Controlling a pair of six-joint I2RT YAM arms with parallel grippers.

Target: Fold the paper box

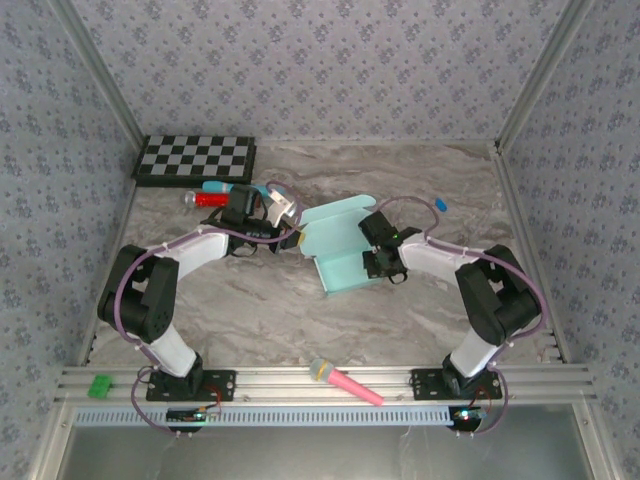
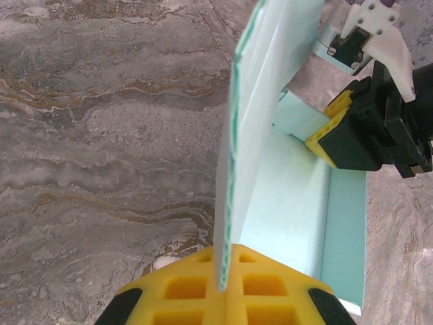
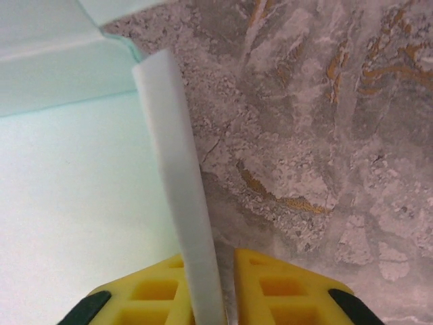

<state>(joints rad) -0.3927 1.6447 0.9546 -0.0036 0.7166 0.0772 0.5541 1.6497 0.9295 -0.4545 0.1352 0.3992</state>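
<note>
Marbled counter (image 1: 250, 310), with the paper box (image 1: 338, 245) partly folded near its centre and one panel raised; left claw (image 2: 226, 274) clamped on that upright panel's edge, right claw (image 3: 218, 277) closing on a narrow flap on the box's right-edge side

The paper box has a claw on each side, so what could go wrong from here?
The left claw pinches one upright panel of the thin paper box by its edge; pulling might crease or tear it. The flap in the right claw shows a slight gap beside one finger, so it may slip out.
</note>
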